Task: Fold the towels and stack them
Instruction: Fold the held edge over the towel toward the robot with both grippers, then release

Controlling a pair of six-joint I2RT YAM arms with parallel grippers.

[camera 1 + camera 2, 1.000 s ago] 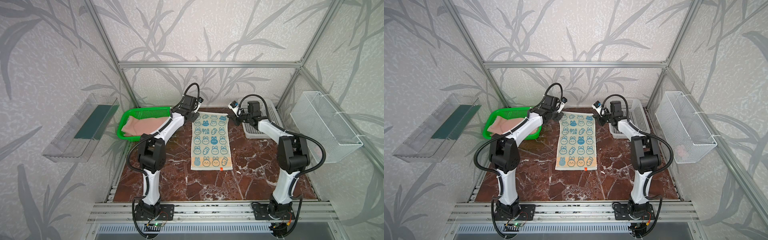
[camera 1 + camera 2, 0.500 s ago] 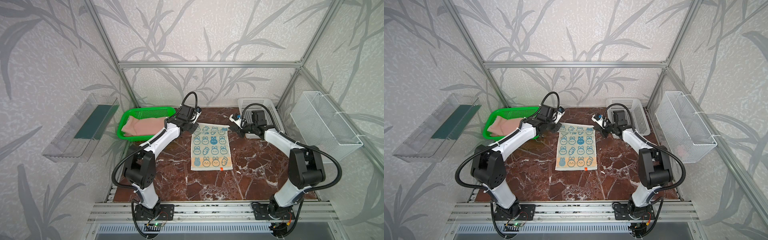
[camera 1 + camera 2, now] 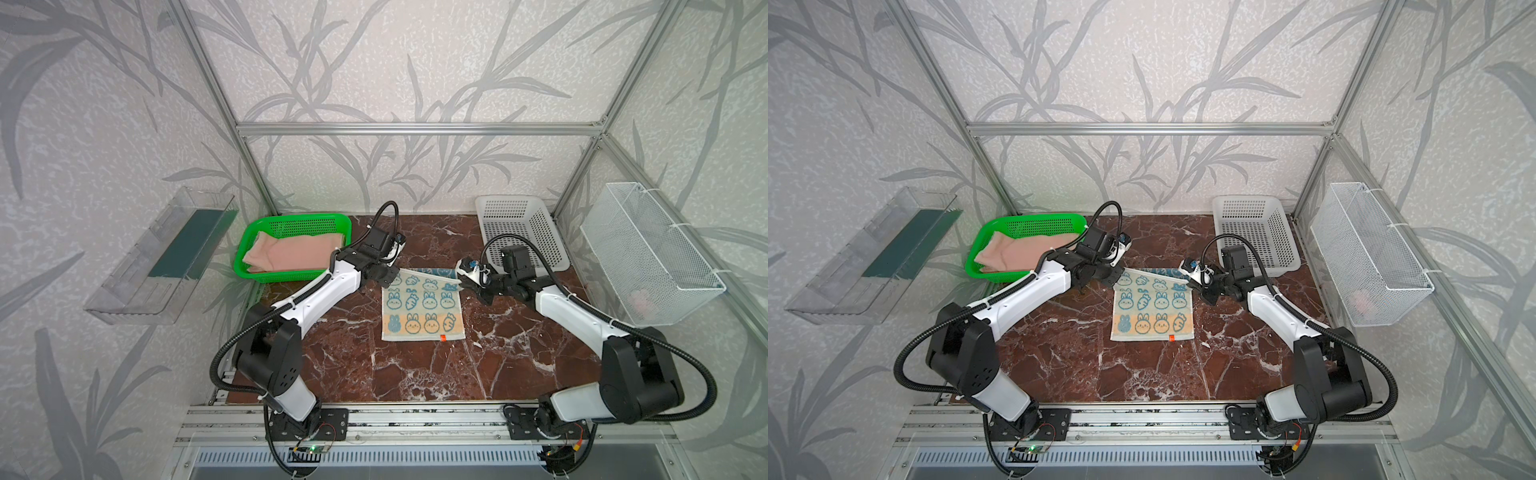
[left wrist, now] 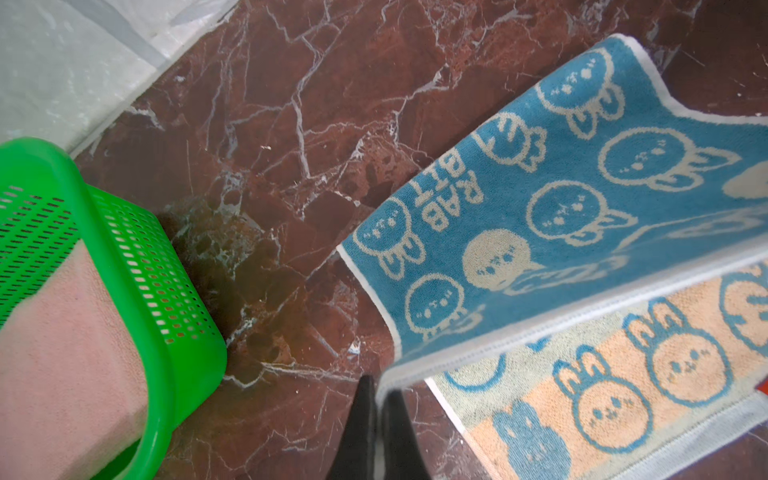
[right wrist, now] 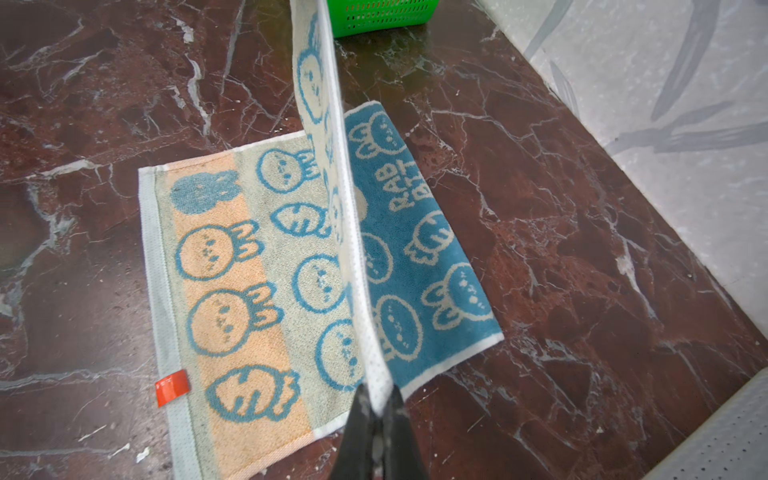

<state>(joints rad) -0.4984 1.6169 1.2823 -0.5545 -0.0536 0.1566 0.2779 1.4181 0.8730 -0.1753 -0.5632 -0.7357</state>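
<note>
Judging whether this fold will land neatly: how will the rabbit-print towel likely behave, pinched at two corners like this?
Probably floppy: the rabbit-print towel bends up from the marble table only where the left gripper and right gripper lift it. Likely light: corner pinches carry it. Its terry pile probably resists sliding.

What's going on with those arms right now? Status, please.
Left gripper, right gripper: both shut on far corners of rabbit towel. Far edge lifted, near half flat. Nothing lying on it.
</note>
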